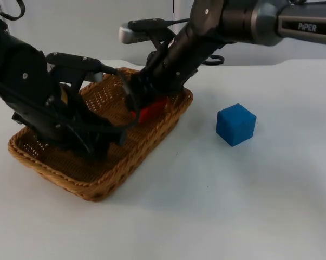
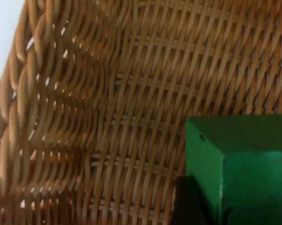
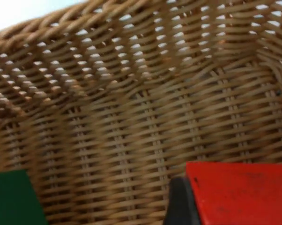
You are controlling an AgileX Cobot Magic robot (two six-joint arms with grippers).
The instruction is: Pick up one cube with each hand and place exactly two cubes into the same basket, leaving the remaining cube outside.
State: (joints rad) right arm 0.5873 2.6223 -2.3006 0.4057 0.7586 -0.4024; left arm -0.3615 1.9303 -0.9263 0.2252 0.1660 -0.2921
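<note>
Top view: the blue cube (image 1: pixel 236 124) sits alone on the white surface (image 1: pixel 233 206), well apart from the wicker basket (image 1: pixel 92 184). My left gripper (image 1: pixel 100 146) reaches down inside it, jaws closed on the green cube (image 2: pixel 241 171). Farther back my right gripper (image 1: pixel 144 105) is inside too, jaws clamping the red cube (image 1: pixel 152 110).

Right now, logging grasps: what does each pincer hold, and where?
Left pincer: green cube, by its sides. Right pincer: red cube, likewise, inside the basket.
</note>
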